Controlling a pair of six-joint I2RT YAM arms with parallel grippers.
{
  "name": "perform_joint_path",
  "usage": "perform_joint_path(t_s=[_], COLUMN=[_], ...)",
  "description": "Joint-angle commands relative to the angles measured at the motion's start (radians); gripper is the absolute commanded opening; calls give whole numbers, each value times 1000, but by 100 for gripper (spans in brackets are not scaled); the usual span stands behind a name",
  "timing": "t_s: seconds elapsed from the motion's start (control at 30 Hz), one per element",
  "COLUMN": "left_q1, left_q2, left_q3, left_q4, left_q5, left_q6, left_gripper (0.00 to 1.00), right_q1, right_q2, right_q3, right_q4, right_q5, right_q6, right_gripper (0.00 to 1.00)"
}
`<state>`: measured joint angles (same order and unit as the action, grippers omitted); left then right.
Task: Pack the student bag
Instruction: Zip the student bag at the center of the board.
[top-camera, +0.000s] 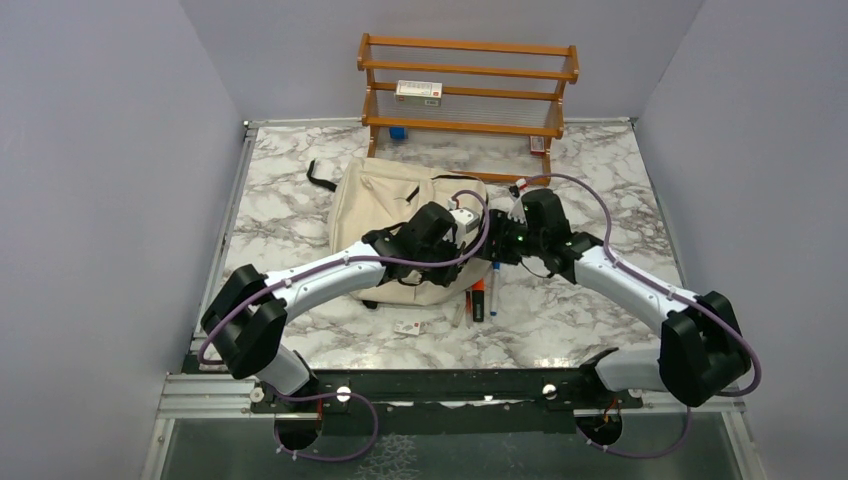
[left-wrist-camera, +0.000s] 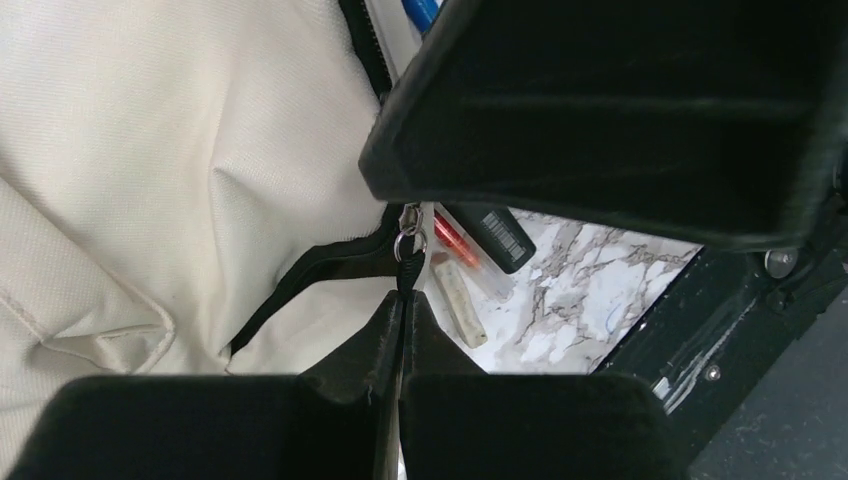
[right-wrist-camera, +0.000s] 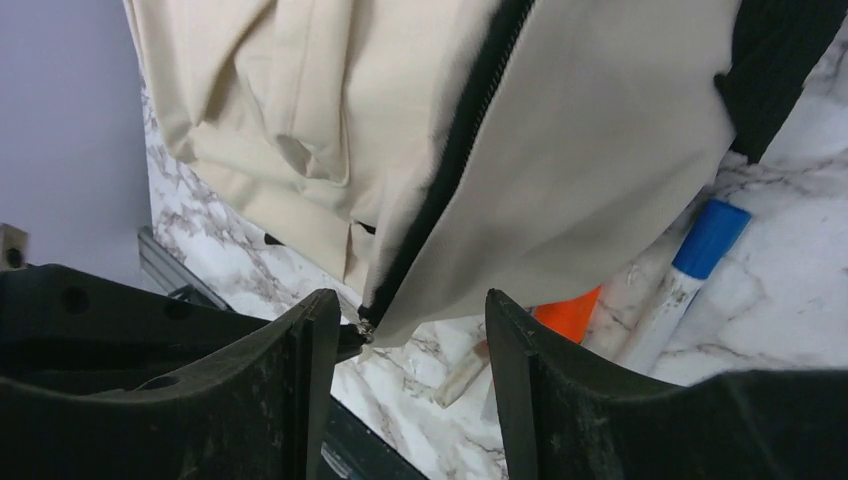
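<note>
The student bag (top-camera: 385, 215), cream fabric with black zippers, lies in the middle of the marble table. My left gripper (left-wrist-camera: 405, 300) is shut on the black pull tab of the bag's zipper (left-wrist-camera: 410, 262), at the bag's right side (top-camera: 465, 228). The zipper's metal ring (left-wrist-camera: 410, 243) shows just past the fingertips. My right gripper (right-wrist-camera: 410, 325) stands open right beside it (top-camera: 515, 215). The lifted corner of the bag (right-wrist-camera: 560, 180), with the end of the zipper track (right-wrist-camera: 440, 190), hangs just above the gap between its fingers without being held.
An orange marker (top-camera: 478, 298), a blue-capped pen (top-camera: 494, 275) and a pale stick (right-wrist-camera: 462, 375) lie on the table under the bag's right edge. A small white card (top-camera: 407, 327) is near the front. A wooden shelf (top-camera: 468, 85) with a white box (top-camera: 418, 92) stands at the back.
</note>
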<state>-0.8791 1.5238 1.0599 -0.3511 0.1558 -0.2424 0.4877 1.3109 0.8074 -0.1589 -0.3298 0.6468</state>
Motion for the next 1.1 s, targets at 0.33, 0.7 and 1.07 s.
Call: perform_joint_path(t_s=[0.33,0.7,1.07], left_q1=[11,111,120], left_q2=[12,31,27], left_q3=[41,122,23], left_q4=[34,-85,-190], left_q5=[73,119,136], left_q6=[46,121,95], left_gripper=[0,0,0], right_q1=[0,0,-1], right_q2=[-9,-87,-131], right_q3=[-67,-93,-99], right_q4=[108,35,32], right_q5=[-18,173,271], right_q6=[74,3,-23], right_gripper=[6,0,1])
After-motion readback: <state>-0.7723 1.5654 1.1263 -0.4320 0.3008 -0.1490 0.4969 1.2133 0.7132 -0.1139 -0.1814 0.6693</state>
